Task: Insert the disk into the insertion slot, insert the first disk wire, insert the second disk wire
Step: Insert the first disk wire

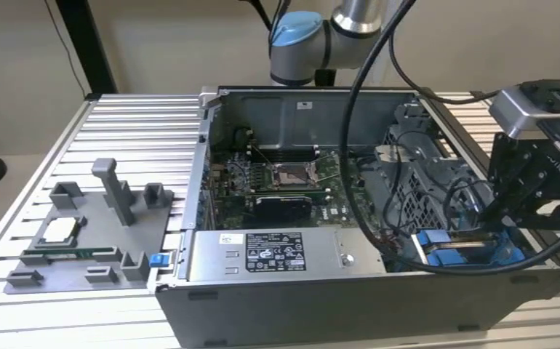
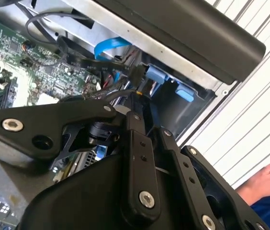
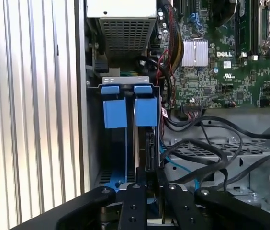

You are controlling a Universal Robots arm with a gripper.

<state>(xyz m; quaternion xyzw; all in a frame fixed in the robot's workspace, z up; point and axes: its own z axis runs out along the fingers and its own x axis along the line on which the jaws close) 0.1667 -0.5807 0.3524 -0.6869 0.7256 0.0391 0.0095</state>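
On the ribbed aluminium bench (image 1: 115,120), at the exterior view's lower right, my claw (image 3: 150,181), open or closed I cannot tell, hangs over the blue-railed grey metal insertion slot (image 1: 460,251), where the blue-framed silver-grey disk (image 3: 149,143) seems to stand edge-on; I'd push straight along the rails, clear of the black wires (image 3: 207,148).

Open PC case (image 1: 358,305) sits on the slotted table (image 1: 134,138). Black gripper (image 1: 513,211) hangs over the blue-railed insertion slot (image 1: 460,249), exterior view's right.

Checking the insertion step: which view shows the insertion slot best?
The first wrist view: it looks straight into the insertion slot, both blue tabs plain. In the exterior view cables cross it; the second wrist view catches one corner.
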